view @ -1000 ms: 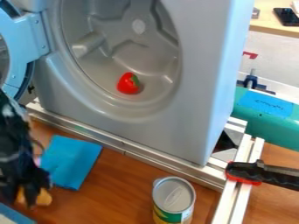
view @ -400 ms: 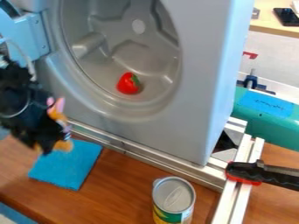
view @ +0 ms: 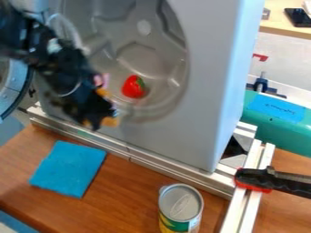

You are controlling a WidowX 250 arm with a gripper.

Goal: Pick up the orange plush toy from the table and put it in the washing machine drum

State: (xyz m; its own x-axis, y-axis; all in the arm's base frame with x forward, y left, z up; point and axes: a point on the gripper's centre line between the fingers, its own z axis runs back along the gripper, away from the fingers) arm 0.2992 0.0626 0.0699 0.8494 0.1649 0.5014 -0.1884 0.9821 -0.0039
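The red toy (view: pixel 133 87) with a green top is seen low inside the round hole of a big grey washer (view: pixel 203 91). To its left and lower, the black hand (view: pixel 100 122) is seen, with orange and pink bits on it. How far open it is, or if anything is held, cannot be told. Metal bars (view: pixel 128 152) are set along the brown wooden desk (view: pixel 130 195), where a blue cloth (view: pixel 68 168) is laid flat and a can (view: pixel 181 202) is stood up. Behind, a black phone (view: pixel 298 17) is seen on a pale table (view: pixel 282 28).
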